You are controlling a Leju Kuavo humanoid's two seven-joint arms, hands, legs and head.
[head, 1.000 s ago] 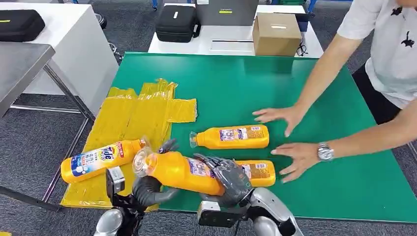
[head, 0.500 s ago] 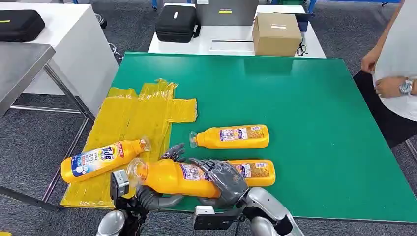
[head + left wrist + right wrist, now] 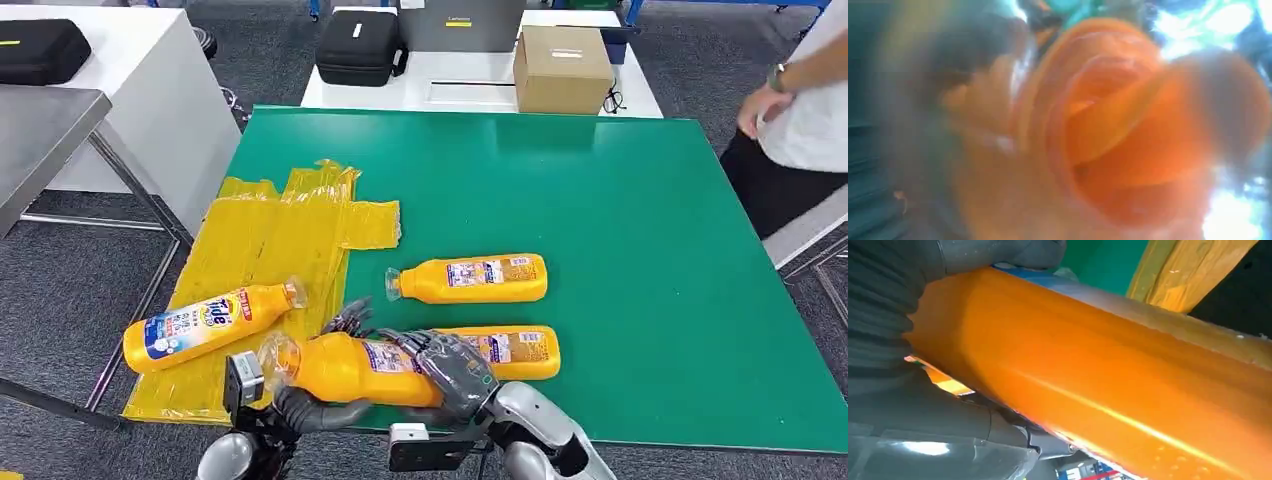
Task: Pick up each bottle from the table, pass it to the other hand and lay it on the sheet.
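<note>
You see the right hand (image 3: 452,370) wrapped over the body of an orange plastic bottle with a clear cap (image 3: 350,368), held lying sideways above the near edge of the green table mat (image 3: 600,220), cap pointing toward the robot's left. The left hand (image 3: 325,405) sits under the neck end of the same bottle, fingers (image 3: 345,318) curling up behind it; you cannot tell whether they are closed on it, and the left wrist view is a blurred orange mass. In the right wrist view the grey thumb (image 3: 1008,252) and palm clamp the orange body (image 3: 1108,375) firmly. Note the crumpled yellow plastic sheet (image 3: 270,240), which overhangs the left edge of the mat and carries an orange bottle with a blue and white label (image 3: 205,325) lying on its near part, cap toward the table. Two more orange bottles rest on the mat: one (image 3: 470,278) lies flat just right of the sheet's edge, and another (image 3: 520,350) lies partly hidden behind the right hand, close to the near edge. The far and right portions of the mat are open green surface. A person (image 3: 800,110) stands off the right far corner, arms drawn back from the table. Beyond the far edge, a cardboard box (image 3: 562,68) and a black case (image 3: 360,47) stand on a white bench.
</note>
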